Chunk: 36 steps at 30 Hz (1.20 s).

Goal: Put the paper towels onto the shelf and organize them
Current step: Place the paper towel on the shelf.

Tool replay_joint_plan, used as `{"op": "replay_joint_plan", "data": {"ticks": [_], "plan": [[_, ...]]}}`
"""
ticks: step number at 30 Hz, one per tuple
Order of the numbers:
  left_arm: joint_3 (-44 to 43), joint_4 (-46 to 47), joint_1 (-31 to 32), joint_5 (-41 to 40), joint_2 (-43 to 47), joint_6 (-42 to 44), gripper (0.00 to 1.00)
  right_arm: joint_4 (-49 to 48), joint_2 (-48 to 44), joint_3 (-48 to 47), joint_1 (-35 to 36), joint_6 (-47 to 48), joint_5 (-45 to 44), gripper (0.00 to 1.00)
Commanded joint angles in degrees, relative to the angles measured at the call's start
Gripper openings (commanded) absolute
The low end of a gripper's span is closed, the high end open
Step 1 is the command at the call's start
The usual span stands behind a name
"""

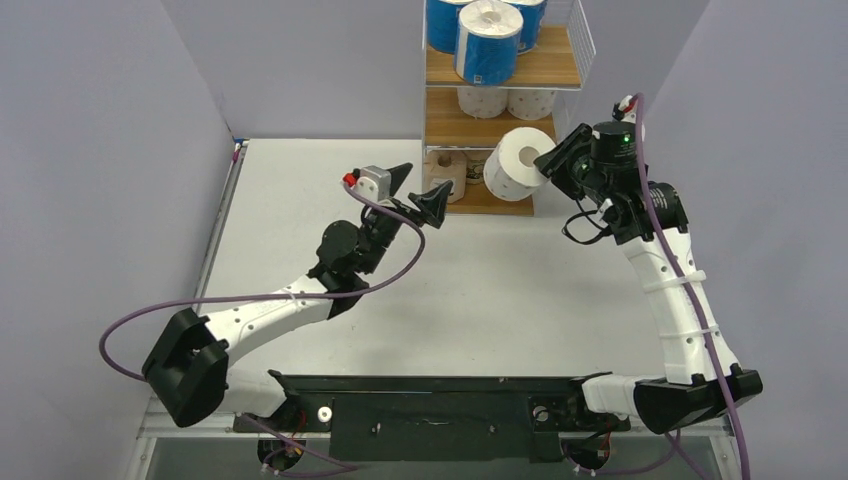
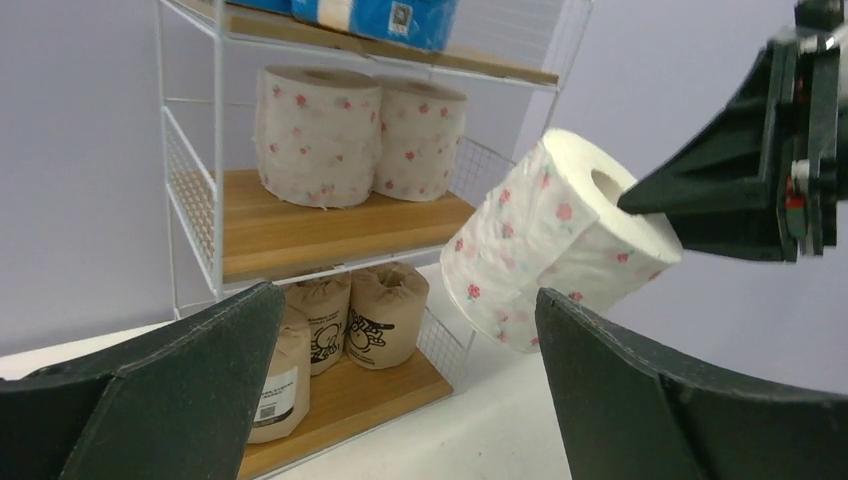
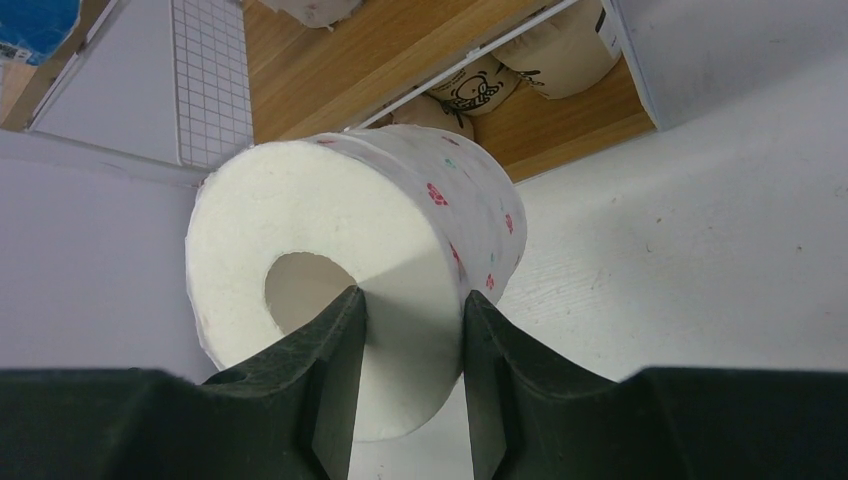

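Right hand: your right hand (image 3: 408,300) is set narrow and clamped on a white toilet-paper roll with pink dots (image 3: 340,230). One finger sits inside the core hole and the other presses on the outer wrap, so the roll's wall is pinched between them.
Held roll: it hangs in the air above the white worktop (image 1: 480,290). It is tilted, with its open end turned toward your right hand. From the top camera it lies just in front of the shelf's lower part, toward the right side. From your left wrist camera it sits level with the gap between the middle and bottom boards and apart from both.
Left hand: your left hand (image 1: 418,190) stands wide open and holds nothing. It hovers over the worktop near the shelf's left front corner, with its fingers pointing toward the shelf and the held roll.
Shelf: the three-tier white wire rack with light-brown wooden boards (image 1: 548,68) stands at the far edge of the worktop, against the back wall.
Top tier: three blue-wrapped rolls (image 1: 488,42) stand upright, with one in front of the other two.
Middle tier: two more pink-dotted white rolls (image 2: 318,135) stand upright, side by side and touching.
Bottom tier: three brown kraft rolls with printed labels (image 2: 385,310) stand upright, crowded together.
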<state>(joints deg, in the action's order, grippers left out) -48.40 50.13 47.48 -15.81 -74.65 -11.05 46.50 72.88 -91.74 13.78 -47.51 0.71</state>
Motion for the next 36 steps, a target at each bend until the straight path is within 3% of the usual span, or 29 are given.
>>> {"op": "replay_joint_plan", "data": {"ticks": [1,9,18,36], "plan": [[-3.2,9.6,-3.3,15.1,-5.3,2.6,0.97,-6.7,0.9,-2.2,-0.4,-2.5,0.3,0.30],[-9.3,10.8,-6.1,23.0,-12.6,3.2,0.96,-9.4,4.1,-3.4,-0.4,-4.4,1.4,0.29],[-14.0,10.4,-6.6,26.3,-18.9,4.9,0.96,-11.8,9.0,-8.3,0.1,-6.2,2.1,0.29],[-19.6,10.3,-6.8,18.3,-27.2,9.6,0.96,-15.0,17.3,-14.2,0.1,-7.8,2.3,0.28]]}}
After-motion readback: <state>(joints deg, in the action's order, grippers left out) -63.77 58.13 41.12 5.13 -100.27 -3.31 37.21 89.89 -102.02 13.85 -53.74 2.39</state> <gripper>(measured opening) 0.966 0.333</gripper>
